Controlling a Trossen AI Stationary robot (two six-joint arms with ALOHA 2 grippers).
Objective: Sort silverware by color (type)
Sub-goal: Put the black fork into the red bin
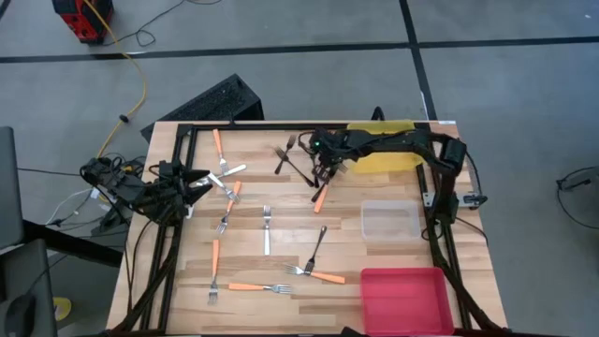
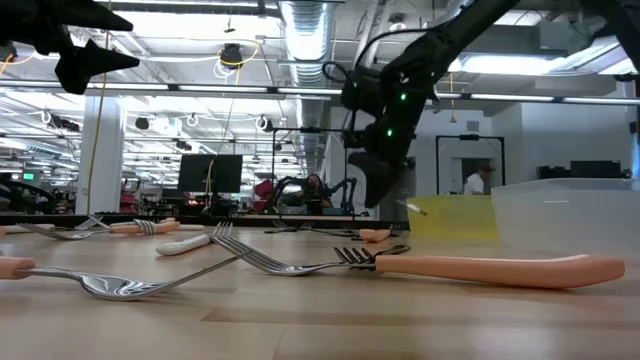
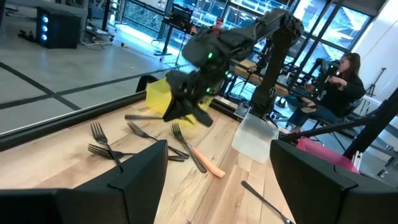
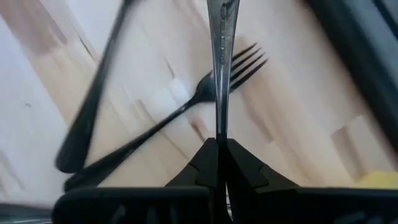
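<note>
Forks lie scattered on the wooden table (image 1: 281,253): orange-handled ones (image 1: 257,287), pale silver-white ones (image 1: 267,229) and dark metal ones (image 1: 318,245). My right gripper (image 1: 323,171) hangs over the far middle of the table, shut on a dark fork (image 3: 143,116). Two more dark forks (image 4: 186,109) lie crossed on the wood beneath it. An orange-handled fork (image 3: 205,162) lies close by. My left gripper (image 1: 201,178) waits at the table's left side, raised and open, with nothing between its fingers (image 3: 143,168). My right gripper pinches the dark fork's slim shaft (image 4: 219,127) between its two shut fingers (image 4: 205,162). It comes slanting down from the table's right side, and the fork sticks out ahead of the fingertips. The fork is lifted clear of the table. Which end is in the fingers I cannot tell.
A yellow bin (image 1: 384,154) stands at the far right, just behind my right arm. A clear bin (image 1: 391,222) and a red bin (image 1: 402,295) follow along the right edge. A person sits beyond the table (image 3: 339,74).
</note>
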